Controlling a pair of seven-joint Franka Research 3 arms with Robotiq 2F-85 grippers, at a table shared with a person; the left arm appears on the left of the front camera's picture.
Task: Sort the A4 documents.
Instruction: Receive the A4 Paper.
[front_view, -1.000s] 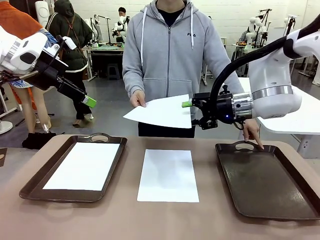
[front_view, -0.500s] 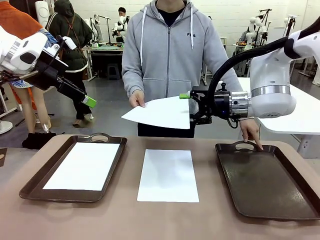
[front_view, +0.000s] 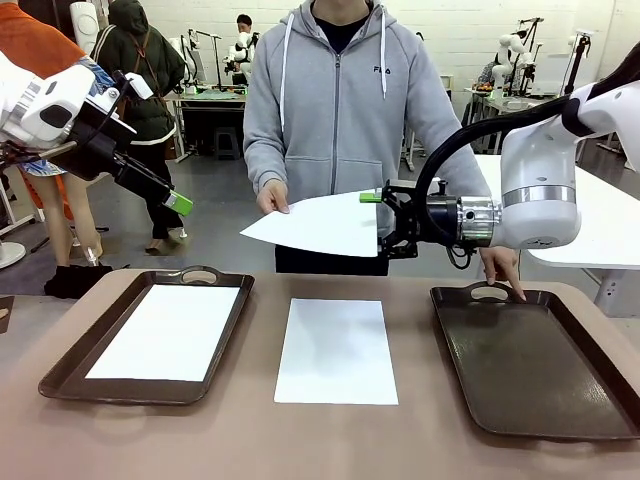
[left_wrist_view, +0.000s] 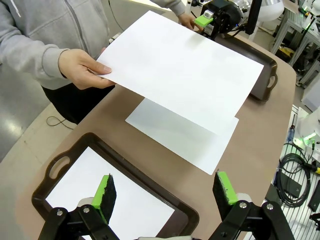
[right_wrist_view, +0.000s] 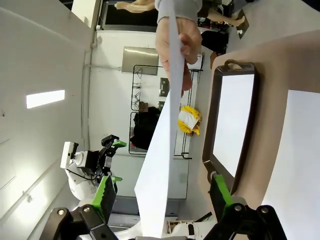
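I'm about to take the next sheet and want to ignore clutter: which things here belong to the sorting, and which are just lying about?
Belong: held sheet, in the person's hand and between the open right gripper's fingers; table sheet; tray sheet in the left tray; empty right tray.
Lying about: black cables beside the table; white side table.

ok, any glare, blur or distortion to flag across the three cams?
Front view: sharp, evenly lit, just a soft sheen on the empty right tray. Left wrist view: the held sheet is nearly featureless white; wide-angle stretch toward the corners. Right wrist view: rolled sideways, one bright light panel against pale surfaces, held sheet seen almost edge-on.
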